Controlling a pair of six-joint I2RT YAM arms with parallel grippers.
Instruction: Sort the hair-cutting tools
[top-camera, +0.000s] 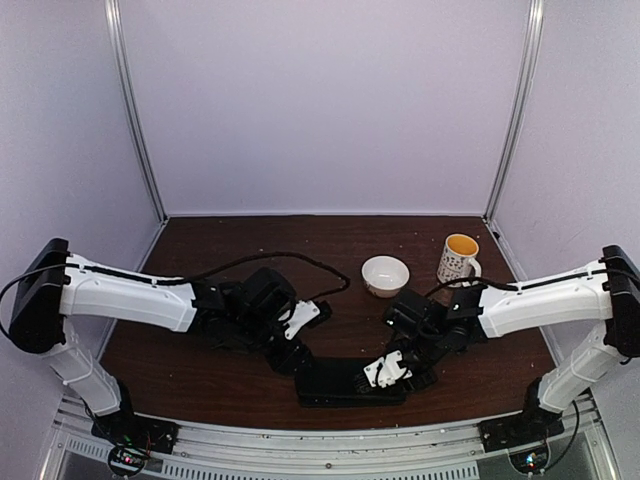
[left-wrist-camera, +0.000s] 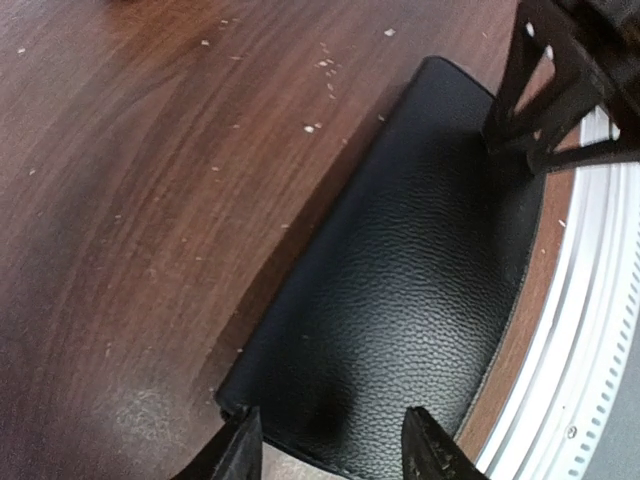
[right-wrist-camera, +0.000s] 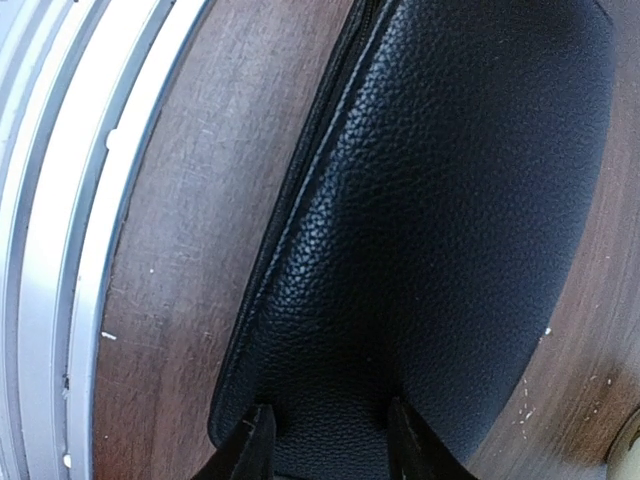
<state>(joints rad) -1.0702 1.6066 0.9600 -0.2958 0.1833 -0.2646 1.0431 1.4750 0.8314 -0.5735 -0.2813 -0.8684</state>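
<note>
Top view, case: the case (top-camera: 345, 385) lies flat on the table (top-camera: 200, 250), its long side near the front rail (top-camera: 330, 447).
Top view, left gripper (top-camera: 298, 360): at the case's left end.
Top view, right gripper (top-camera: 395, 378): over the case's right end.
Top view, room: the bowl (top-camera: 385, 275) and mug (top-camera: 459, 258) stand well behind the case. Bare wood lies to the left and at the back.
Left wrist, fingers (left-wrist-camera: 240, 452): spread, one tip at the case's corner and the other over the leather. I cannot tell whether they pinch it.
Left wrist, edges: a thin strip of wood separates the case from the rail, with wide crumb-flecked wood on the other side.
Right wrist, fingers (right-wrist-camera: 255, 445): apart, both tips over the case's end. Whether they grip it is unclear.
Right wrist, edges: the seamed edge faces the rail, with a strip of wood between them.
Tools: not visible in any view, so I cannot tell where they are.
</note>
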